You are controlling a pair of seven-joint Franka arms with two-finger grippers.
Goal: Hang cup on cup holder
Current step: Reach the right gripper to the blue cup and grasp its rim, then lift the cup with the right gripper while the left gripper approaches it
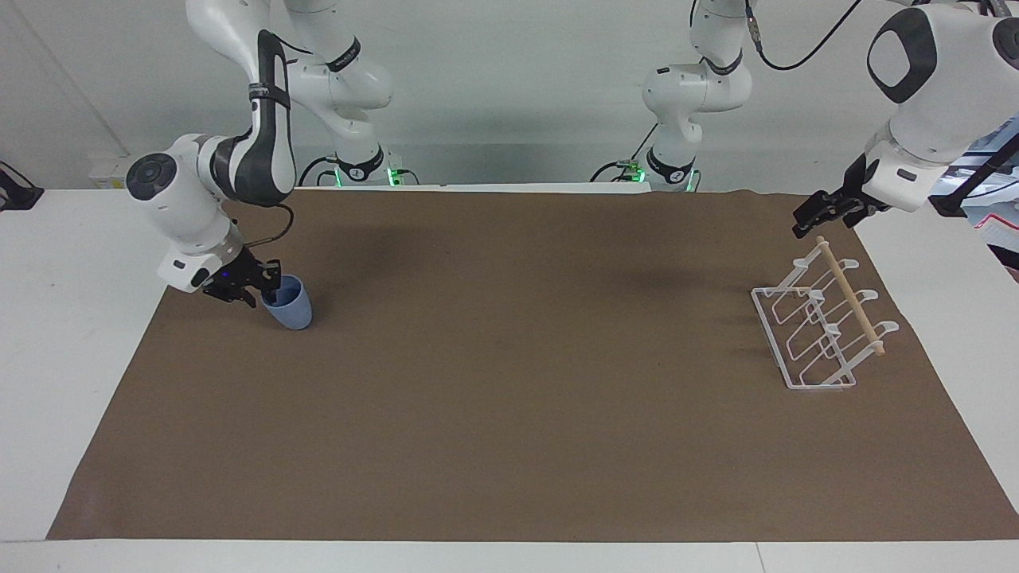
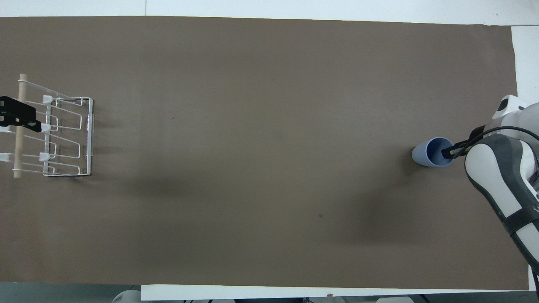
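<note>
The light-blue cup [image 1: 290, 309] stands upright on the brown mat near the right arm's end of the table; it also shows in the overhead view [image 2: 430, 153]. My right gripper [image 1: 256, 290] is partly closed and low at the cup's rim, with one finger inside the cup [image 2: 447, 152] and the other outside it. The white wire cup holder [image 1: 820, 328] with its wooden dowel stands at the left arm's end, also in the overhead view [image 2: 63, 136]. My left gripper [image 1: 806, 222] hovers high above the middle of the dowel.
The brown mat [image 1: 509, 414] covers most of the white table, whose bare edge [image 1: 72, 318] shows at both ends. The left gripper overlaps the holder's dowel in the overhead view [image 2: 19, 118].
</note>
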